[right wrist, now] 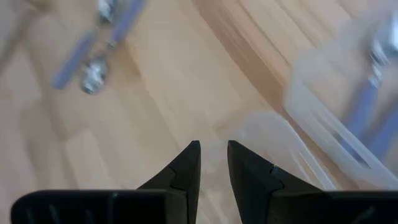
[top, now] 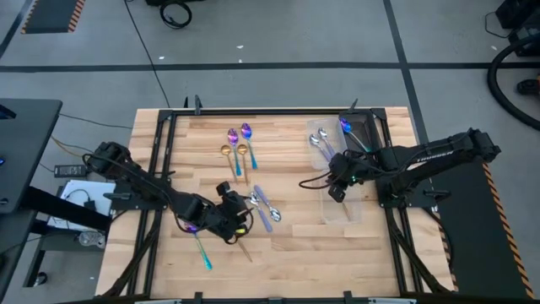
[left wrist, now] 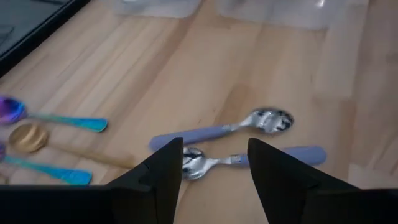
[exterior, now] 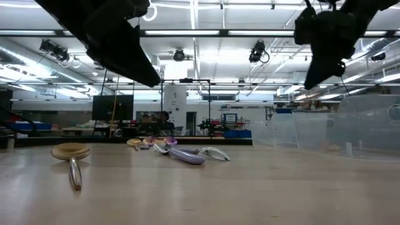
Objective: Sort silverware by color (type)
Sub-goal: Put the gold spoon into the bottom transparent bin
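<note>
L jaws: part open, nothing between them; left gripper (left wrist: pixel 214 165) hangs just above the table (top: pixel 287 245), over 2 spoons w/ lilac handles (left wrist: pixel 239 127) lying near the table's middle.
R jaws: a narrow gap, nothing pinched; right gripper (right wrist: pixel 213 163) hangs over the edge of a clear container (right wrist: pixel 273 140) on the table's right side.
L arm: comes in from the table's left edge, gripper near front-middle (top: pixel 236 211).
R arm: reaches in from the right, gripper (top: pixel 337 187) at the clear containers (top: pixel 342 165).
Spoons under L: 2, silver bowls, lilac handles, side by side, close but can't tell if touching (top: pixel 263 207).
Spoons at back-middle: 2 purple-blue w/ teal handles (top: pixel 239 139), 2 gold (top: pixel 234 154) just beside them.
Spoon near front-left: 1 teal-handled (top: pixel 202 251), close to L arm.
Gold spoon by L gripper: 1 (top: pixel 243 247), partly under the arm.
In containers: 2 silver spoons w/ pale handles (top: pixel 321 142), 1 purple-blue one (top: pixel 348 128) farther back.
Low view: gold spoon (exterior: pixel 70 156) nearest the camera, others in a cluster beyond.
</note>
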Tool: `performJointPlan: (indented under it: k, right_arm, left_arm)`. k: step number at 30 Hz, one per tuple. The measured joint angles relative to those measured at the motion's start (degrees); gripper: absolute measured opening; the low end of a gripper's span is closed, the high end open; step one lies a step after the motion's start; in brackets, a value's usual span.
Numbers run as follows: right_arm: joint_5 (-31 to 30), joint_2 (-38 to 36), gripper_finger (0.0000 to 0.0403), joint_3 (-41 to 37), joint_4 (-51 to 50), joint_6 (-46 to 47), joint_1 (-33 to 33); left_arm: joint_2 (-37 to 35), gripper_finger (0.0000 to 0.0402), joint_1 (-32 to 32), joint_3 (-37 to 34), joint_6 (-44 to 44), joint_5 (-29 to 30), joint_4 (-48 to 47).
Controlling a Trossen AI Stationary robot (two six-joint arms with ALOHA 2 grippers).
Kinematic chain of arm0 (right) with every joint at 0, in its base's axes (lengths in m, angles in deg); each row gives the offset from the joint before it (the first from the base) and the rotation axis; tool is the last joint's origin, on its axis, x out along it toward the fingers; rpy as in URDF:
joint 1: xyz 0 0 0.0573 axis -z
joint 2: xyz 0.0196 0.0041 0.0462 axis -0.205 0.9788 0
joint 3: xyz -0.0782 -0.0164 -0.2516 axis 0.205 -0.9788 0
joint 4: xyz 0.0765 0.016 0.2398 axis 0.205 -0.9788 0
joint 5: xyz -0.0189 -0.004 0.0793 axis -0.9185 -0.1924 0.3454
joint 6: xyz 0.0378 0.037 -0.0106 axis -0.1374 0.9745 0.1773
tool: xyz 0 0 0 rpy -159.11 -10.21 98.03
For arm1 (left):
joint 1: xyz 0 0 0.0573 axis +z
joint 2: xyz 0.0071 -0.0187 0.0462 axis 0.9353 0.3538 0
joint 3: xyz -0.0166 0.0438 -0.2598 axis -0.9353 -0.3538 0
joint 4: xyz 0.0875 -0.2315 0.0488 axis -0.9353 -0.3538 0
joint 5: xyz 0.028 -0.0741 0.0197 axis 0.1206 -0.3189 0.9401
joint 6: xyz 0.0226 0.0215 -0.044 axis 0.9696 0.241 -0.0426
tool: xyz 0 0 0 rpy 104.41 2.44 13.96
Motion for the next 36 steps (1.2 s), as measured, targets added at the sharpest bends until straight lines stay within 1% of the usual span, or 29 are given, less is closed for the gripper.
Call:
performJointPlan:
  k: [4,9,13,15,19,25,30,36]
  right_arm:
    - [-0.12,0.11,0.009,-0.42,6.99,-2.46,-0.58]
    - [-2.72,0.13,0.009,-3.31,17.78,-7.27,-1.29]
    - [-3.6,0.13,0.009,-4.87,22.2,-8.67,-1.28]
    - [-5.72,0.13,0.009,-5.76,23.83,-9.35,-1.29]
    - [-8.6,0.13,0.009,-7.74,27.35,-10.55,-1.23]
    - [-8.81,1.43,0.009,-8.77,31.23,-11.73,-1.14]
    - [-8.81,6.63,0.009,-8.81,35.88,-13.92,-1.14]
    - [-8.81,13.59,0.009,-8.77,44.43,-16.9,-1.1]
  left_arm:
    - [-2.07,0.0179,-0.62,0.02,-6.12,0.93,-5.07]
    - [-2.21,0.0172,-0.56,0.02,-14.03,1.58,-10.1]
    - [-2.15,0.0172,0.55,0.02,-21.55,1.58,-14.04]
    - [-2.15,0.0172,1.37,0.02,-24.24,1.63,-14.62]
    - [-2.1,0.0172,3.9,0.02,-24.55,1.58,-15.12]
    - [-1.77,0.0172,9.65,0.02,-23.98,1.67,-14.94]
    - [-0.05,0.0172,13.51,0.1,-22.26,1.12,-14.06]
    - [3.35,0.0172,16.05,-0.02,-19.96,-0.13,-17.55]
